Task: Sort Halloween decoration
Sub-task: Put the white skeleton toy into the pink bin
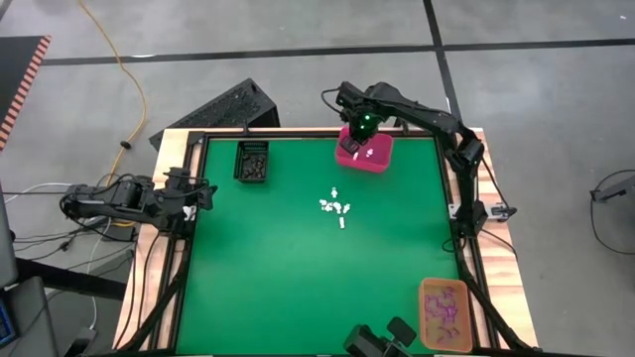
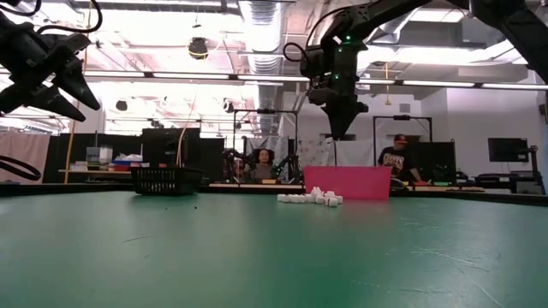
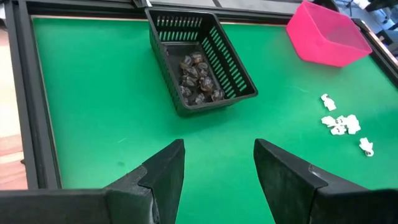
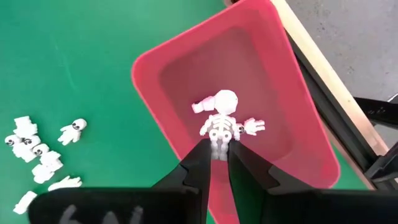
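One white skeleton (image 4: 219,127) between barely parted right end effector (image 4: 215,163) fingers; pink bin (image 4: 298,134) underneath

This is a robotics lab in an open industrial hall. Far beyond the right gripper (image 2: 342,128), the low view shows exposed ceiling ducts (image 2: 261,21), strip lights and benches crowded with monitors (image 2: 507,151) and equipment, with two seated people (image 2: 396,159) at work there. The green-topped table (image 1: 298,268) sits in a wooden frame on a bare concrete floor (image 1: 248,30) marked with black tape lines, a yellow cable (image 1: 124,69) trailing across it.
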Robot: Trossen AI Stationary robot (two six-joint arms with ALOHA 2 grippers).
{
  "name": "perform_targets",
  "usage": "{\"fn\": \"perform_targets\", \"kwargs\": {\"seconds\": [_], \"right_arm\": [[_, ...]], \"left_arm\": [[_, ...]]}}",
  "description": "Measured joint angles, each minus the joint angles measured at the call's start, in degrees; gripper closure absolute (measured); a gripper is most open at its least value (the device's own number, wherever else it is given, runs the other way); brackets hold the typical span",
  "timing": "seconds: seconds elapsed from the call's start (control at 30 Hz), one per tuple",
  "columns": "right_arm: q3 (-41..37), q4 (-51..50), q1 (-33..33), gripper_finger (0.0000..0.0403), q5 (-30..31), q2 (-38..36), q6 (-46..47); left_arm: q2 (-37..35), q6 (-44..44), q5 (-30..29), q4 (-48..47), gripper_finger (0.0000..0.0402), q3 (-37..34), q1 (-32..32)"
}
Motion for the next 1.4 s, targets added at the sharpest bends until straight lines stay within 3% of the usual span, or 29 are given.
{"fn": "perform_targets", "kwargs": {"seconds": [0.63, 1.07, 1.4], "right_arm": [[-0.2, 0.5, -0.1, 0.0316, 0.0, 0.0, 6.9], [-9.7, 0.3, 2.1, 0.0228, -1.4, 0.1, 10.3], [-9.6, 15.1, 8.5, 0.0240, -5.2, -7.5, 8.7]], "left_arm": [[0.0, 1.7, 2.3, 1.1, 0.0219, 0.0, 0.0], [0.0, 1.8, 2.0, 1.3, 0.0219, 0.0, 0.0], [0.0, 2.0, 4.3, 3.9, 0.0219, 0.0, 0.0]]}}
